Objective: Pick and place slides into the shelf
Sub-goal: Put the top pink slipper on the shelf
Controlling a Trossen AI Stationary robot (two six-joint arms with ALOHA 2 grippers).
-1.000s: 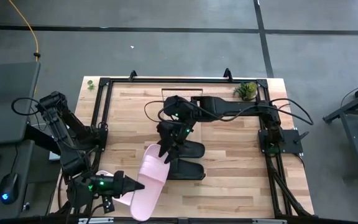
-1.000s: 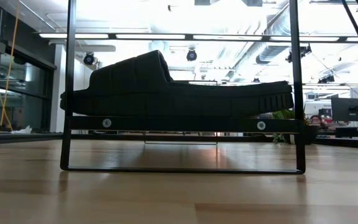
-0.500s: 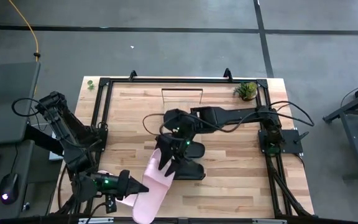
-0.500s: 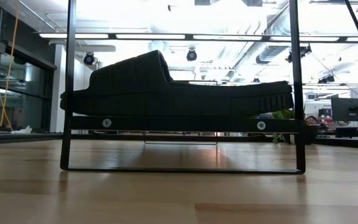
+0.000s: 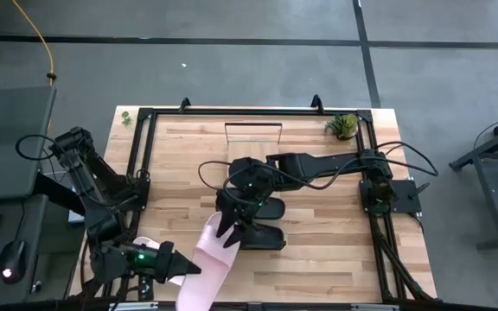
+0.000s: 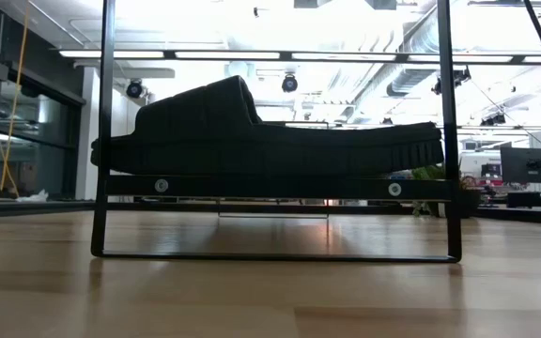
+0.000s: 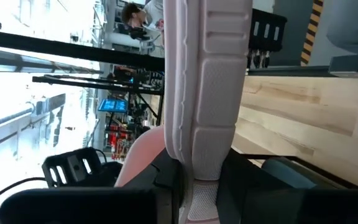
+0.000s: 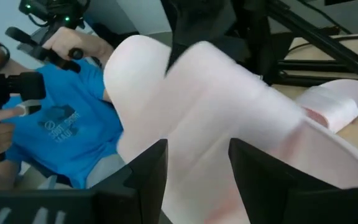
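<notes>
High view: two black slides [image 5: 262,223] sit mid-surface on the shelf [image 6: 280,188]; my left claw [image 5: 184,266] clamps a pink slide [image 5: 204,268], my right claw [image 5: 230,231] straddles it, apart; another pink slide [image 5: 145,244] waits.

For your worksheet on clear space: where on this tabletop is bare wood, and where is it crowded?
Bare: tabletop between plant and black slides, and the near-right corner. Crowded: centre to near-left, where the right gripper and left gripper meet at a pink slide.
</notes>
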